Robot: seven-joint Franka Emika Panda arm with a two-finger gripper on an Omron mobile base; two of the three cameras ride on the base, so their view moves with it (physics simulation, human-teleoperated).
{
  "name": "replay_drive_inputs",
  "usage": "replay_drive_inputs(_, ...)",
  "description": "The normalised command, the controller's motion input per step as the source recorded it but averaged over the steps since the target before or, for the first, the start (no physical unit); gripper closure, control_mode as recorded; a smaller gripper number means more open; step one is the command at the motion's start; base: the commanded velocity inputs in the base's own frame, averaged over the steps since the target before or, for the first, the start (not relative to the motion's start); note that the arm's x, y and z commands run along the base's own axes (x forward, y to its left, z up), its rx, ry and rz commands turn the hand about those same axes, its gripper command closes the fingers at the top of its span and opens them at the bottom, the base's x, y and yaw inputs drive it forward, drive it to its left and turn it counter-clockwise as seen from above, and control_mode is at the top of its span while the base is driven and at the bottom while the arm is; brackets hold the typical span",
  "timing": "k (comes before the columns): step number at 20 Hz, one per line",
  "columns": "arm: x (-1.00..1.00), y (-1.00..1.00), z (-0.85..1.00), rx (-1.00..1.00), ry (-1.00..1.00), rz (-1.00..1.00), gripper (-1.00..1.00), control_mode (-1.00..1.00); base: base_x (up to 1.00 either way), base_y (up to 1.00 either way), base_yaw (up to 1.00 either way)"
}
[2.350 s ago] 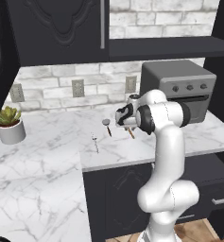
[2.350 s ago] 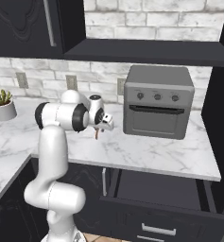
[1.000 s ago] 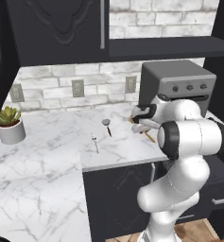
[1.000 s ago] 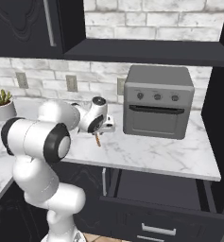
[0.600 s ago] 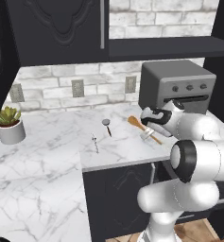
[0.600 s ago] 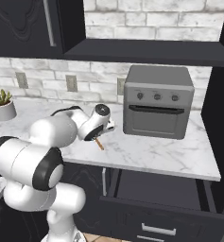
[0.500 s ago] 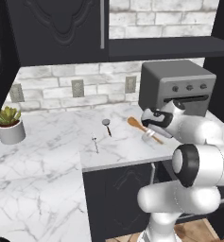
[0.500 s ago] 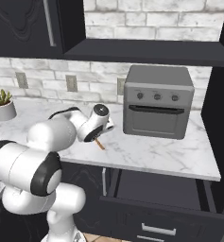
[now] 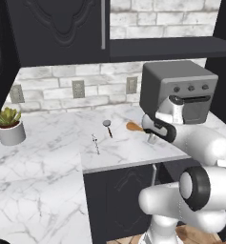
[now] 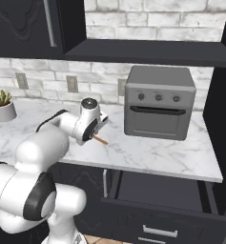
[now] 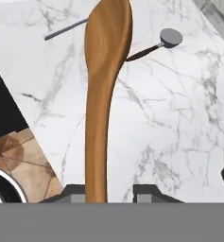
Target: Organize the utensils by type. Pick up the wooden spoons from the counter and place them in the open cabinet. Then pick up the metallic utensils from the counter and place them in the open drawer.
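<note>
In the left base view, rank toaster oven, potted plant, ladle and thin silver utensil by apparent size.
1. Toaster oven, clearly largest.
2. Potted plant.
3. Ladle and thin silver utensil: both tiny and look much alike, so I won't rank them.

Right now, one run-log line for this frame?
phase: carry wooden spoon | claw: shut on wooden spoon, lifted above counter | on counter: ladle, thin silver utensil | open drawer: nothing visible inside
</note>
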Motion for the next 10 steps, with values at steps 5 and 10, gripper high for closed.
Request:
replay_drive_inputs(5,-0.2,0.0,0.1,-0.04,-0.06,0.25,1.0,-1.0,0.0,0.0,0.0)
replay_drive_inputs(10,-0.01,0.0,0.0,-0.02,0.0,0.03,1.0,-1.0,0.0,0.0,0.0)
